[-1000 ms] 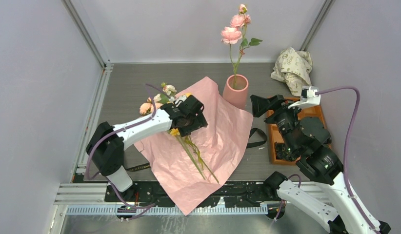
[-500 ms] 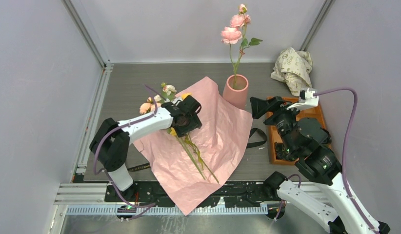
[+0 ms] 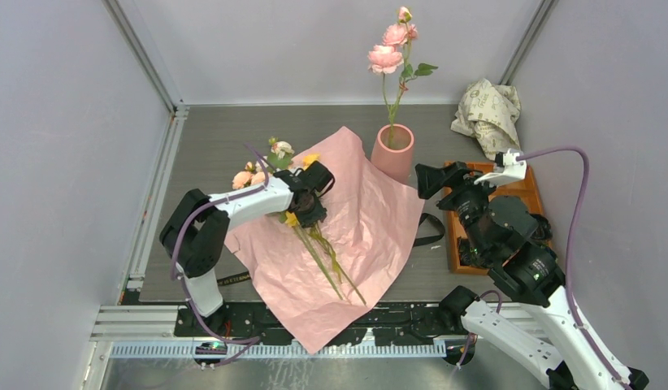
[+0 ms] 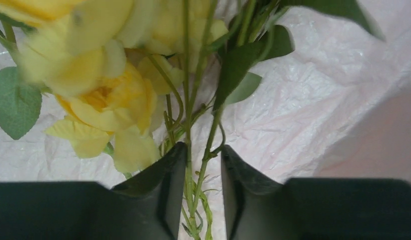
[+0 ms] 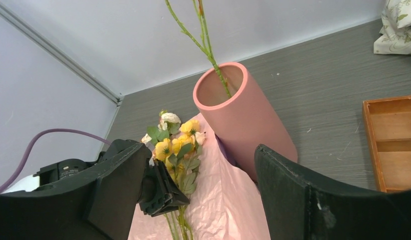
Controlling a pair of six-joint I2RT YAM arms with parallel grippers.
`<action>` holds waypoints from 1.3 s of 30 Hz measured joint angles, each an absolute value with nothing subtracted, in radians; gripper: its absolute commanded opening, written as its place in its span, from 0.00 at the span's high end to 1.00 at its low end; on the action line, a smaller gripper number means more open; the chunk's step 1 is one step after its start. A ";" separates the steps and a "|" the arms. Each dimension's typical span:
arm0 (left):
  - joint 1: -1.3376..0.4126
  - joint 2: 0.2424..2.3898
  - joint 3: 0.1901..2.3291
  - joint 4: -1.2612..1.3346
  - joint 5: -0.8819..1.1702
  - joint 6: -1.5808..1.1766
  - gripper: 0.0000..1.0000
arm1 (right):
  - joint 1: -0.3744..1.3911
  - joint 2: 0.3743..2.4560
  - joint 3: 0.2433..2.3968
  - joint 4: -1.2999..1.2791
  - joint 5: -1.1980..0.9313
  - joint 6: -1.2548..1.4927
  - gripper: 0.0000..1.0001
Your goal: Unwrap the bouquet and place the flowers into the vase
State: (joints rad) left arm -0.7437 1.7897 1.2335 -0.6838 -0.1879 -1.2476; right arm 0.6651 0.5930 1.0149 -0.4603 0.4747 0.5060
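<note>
**Left gripper straddles the loose stems while one rose stands in the vase**

The vase (image 3: 393,150) stands upright on the grey table, holding one tall pink rose (image 3: 385,58) whose heads rise well above its rim. The pink paper (image 3: 371,219) lies opened flat, one corner touching the vase's base and the sheet spreading out toward the arms' bases.

The flowers (image 3: 318,244) lie on this paper to the vase's left. Their yellow, peach and cream heads point away from the arms and their green stems trail back toward them.

The left gripper (image 3: 306,207) sits over the bunch just below the heads. In the left wrist view its jaws stand narrowly either side of the stems (image 4: 193,190). Whether they already press on the stems cannot be told.

The right gripper (image 3: 432,175) hangs just right of the vase, jaws spread wide around nothing. An orange tray (image 3: 454,244) lies beyond it. A black ribbon (image 3: 428,231) lies between paper and tray. Crumpled printed paper (image 3: 487,106) rests to the vase's far right, near the back wall.
</note>
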 measured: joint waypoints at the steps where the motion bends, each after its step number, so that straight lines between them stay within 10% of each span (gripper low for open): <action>1: -0.741 1.793 1.232 -0.684 -0.186 -1.247 0.80 | 0.665 0.593 1.014 -0.462 0.477 0.507 0.16; 7: -0.731 1.822 1.236 -0.686 -0.174 -1.232 1.00 | 0.665 0.584 1.010 -0.473 0.492 0.508 0.17; 39: -0.805 1.563 1.830 -1.100 -0.570 -0.964 1.00 | 0.665 0.583 1.010 -0.485 0.506 0.538 0.17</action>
State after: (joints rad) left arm -0.8051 1.5635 1.8301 -1.0996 -0.5705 -0.9642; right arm 0.6651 0.5831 1.0096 -0.4847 0.5064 0.5385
